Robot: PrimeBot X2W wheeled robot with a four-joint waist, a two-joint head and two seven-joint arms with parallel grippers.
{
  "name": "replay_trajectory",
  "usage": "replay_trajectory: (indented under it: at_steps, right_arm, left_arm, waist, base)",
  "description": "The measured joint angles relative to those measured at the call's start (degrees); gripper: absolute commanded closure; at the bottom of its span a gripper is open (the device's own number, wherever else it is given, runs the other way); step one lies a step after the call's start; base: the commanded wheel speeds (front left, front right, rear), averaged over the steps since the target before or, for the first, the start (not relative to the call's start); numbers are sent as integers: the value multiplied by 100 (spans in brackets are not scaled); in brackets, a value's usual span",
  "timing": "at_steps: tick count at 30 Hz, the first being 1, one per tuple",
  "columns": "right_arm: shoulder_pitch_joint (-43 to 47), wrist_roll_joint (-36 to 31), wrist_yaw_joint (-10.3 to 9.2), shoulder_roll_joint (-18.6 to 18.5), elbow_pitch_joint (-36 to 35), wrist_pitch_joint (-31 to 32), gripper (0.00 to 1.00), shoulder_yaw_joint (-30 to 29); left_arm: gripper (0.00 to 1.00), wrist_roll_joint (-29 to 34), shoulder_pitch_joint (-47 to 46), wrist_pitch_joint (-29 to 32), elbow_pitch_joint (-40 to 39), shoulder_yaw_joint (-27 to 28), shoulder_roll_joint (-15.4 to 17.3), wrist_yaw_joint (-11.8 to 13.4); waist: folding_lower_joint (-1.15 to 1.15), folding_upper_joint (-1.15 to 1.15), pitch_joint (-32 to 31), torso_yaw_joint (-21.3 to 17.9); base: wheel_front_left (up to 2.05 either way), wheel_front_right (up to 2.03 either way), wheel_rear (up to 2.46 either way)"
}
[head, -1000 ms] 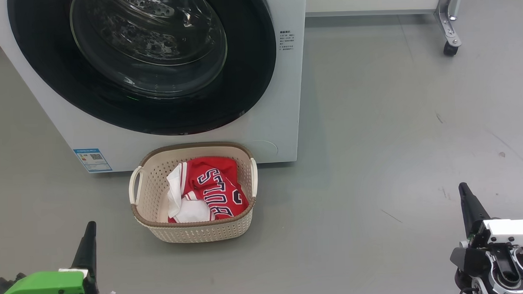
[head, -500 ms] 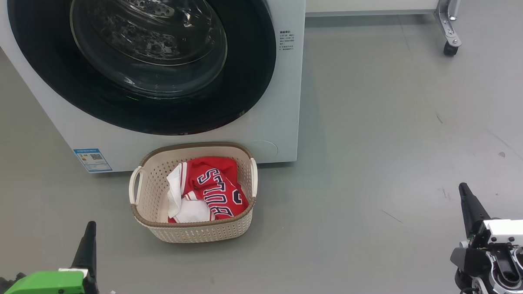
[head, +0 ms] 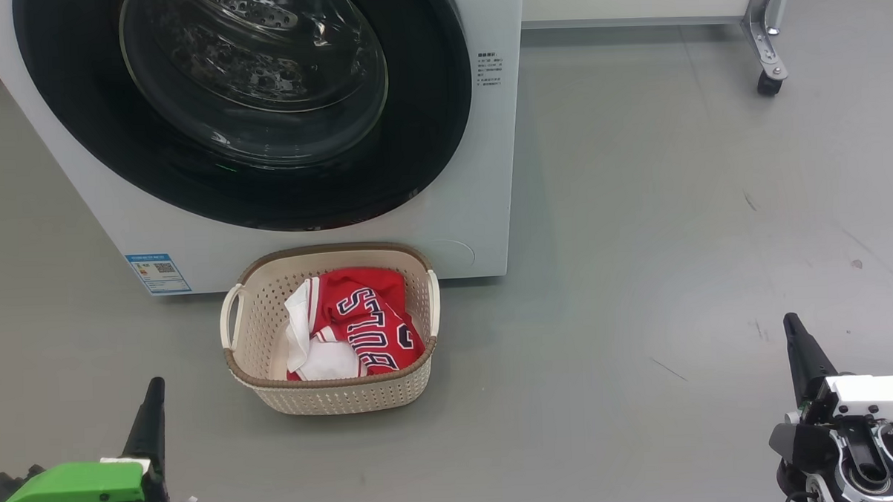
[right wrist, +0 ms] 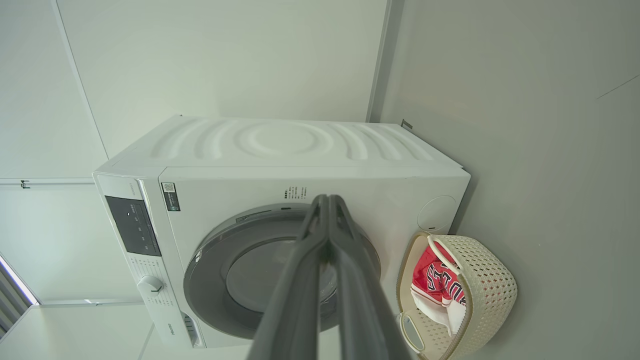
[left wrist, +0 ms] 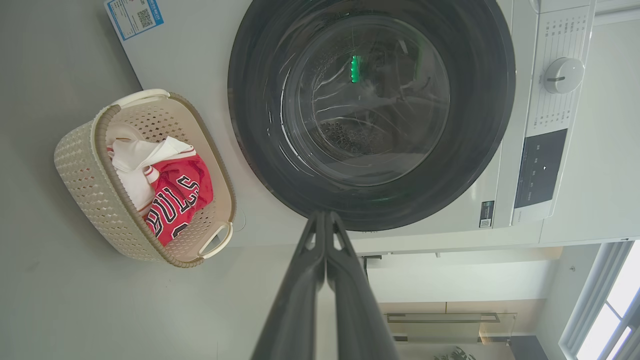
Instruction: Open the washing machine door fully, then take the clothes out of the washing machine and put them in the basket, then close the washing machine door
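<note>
The task is judged finished: the door [head: 255, 87] of the washing machine [head: 482, 205] is seen shut, the clothes [head: 360, 328] are piled in the basket [head: 332, 383] just before it, and the left gripper [head: 154, 387] and right gripper [head: 793, 324] are held closed, empty.

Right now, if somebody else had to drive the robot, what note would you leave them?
Left gripper: shut, holding nothing, low and to the left of the basket.
Right gripper: shut, holding nothing, far right above the floor.
Clothes: red jersey and white garment lie in the basket, which stands right in front of the washing machine.
Washing machine door: looks closed.
Done: clothes are in the basket, door closed.
Left: nothing I can see; maybe check the latch.
</note>
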Motion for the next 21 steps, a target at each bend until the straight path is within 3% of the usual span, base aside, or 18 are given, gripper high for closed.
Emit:
replay_trajectory:
  at_steps: [21]
  right_arm:
    - [-2, 0, 30, 2, 11, 31, 100, -13]
  left_arm:
    - [100, 0, -5, 15, 7, 9, -4, 0]
  waist:
    - [0, 0, 0, 0]
  base:
    - [0, 0, 0]
